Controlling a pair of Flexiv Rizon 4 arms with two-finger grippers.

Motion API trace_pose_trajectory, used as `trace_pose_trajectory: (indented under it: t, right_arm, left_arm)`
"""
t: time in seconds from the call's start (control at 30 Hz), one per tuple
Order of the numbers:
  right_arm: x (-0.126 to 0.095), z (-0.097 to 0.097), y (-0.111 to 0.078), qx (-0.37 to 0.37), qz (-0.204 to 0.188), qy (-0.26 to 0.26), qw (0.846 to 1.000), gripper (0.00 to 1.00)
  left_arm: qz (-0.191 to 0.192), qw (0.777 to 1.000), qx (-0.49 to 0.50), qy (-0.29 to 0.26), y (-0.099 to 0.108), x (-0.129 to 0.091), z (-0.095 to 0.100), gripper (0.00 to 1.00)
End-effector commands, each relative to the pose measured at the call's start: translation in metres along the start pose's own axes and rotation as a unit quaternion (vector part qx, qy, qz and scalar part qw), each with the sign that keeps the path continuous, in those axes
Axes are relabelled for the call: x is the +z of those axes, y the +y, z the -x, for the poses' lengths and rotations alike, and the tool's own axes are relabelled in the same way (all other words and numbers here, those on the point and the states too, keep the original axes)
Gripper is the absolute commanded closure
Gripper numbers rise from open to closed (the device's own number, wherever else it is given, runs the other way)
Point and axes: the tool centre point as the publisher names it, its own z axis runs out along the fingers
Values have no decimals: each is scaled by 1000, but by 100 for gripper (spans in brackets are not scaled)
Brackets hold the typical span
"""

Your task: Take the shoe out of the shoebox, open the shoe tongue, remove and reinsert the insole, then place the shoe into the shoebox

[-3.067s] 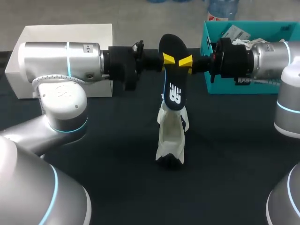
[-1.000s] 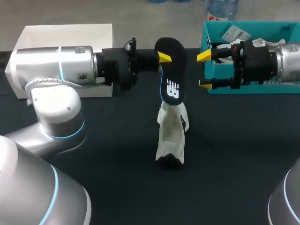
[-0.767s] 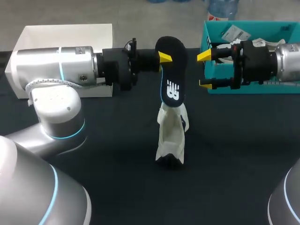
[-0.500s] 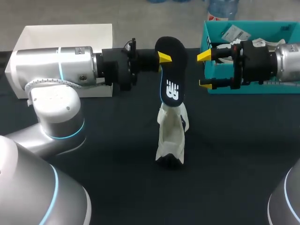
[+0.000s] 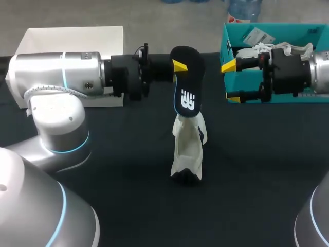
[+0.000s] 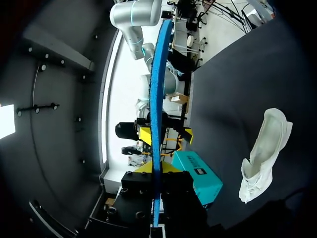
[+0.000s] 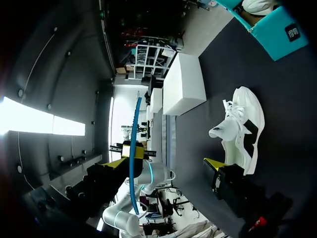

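My left gripper [image 5: 180,66] is shut on the upper end of a black insole [image 5: 186,90], which hangs upright in the air above the white shoe [image 5: 187,149]. The shoe lies on the black table, heel toward the near edge. In the left wrist view the insole [image 6: 156,114] shows edge-on as a blue strip clamped in the gripper [image 6: 154,171], with the shoe [image 6: 262,153] off to one side. My right gripper [image 5: 231,81] stands open to the right of the insole, apart from it, in front of the teal shoebox [image 5: 298,98]. In the right wrist view the open gripper [image 7: 166,163] faces the insole [image 7: 132,148] and the shoe [image 7: 240,129].
A white box [image 5: 72,41] stands at the back left behind my left arm. The teal shoebox [image 7: 262,25] at the back right holds another white shoe. Bare black tabletop [image 5: 113,175] lies around the shoe.
The right gripper, shut on the insole three seconds ago, let go and has drawn back to the right. The left gripper still holds the insole, which has barely shifted.
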Motion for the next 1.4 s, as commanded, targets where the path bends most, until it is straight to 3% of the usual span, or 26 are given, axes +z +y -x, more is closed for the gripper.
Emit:
trace_pose_trajectory:
  t: [0.03,0.43,0.83,1.4]
  right_arm:
    - [-25,-10,-27,7,27,-30,999,0]
    - [-60,-1,-59,58,42,-99,993,0]
    - [-85,5,-86,101,63,-149,982,0]
    - [-90,8,-85,102,60,-150,982,0]
  left_arm:
    - [-3,1000,-10,4,-5,-4,-1,100]
    - [-17,995,-99,27,-13,-5,-8,100]
    - [-17,995,-99,27,-13,-5,-8,100]
    - [-17,995,-99,27,-13,-5,-8,100]
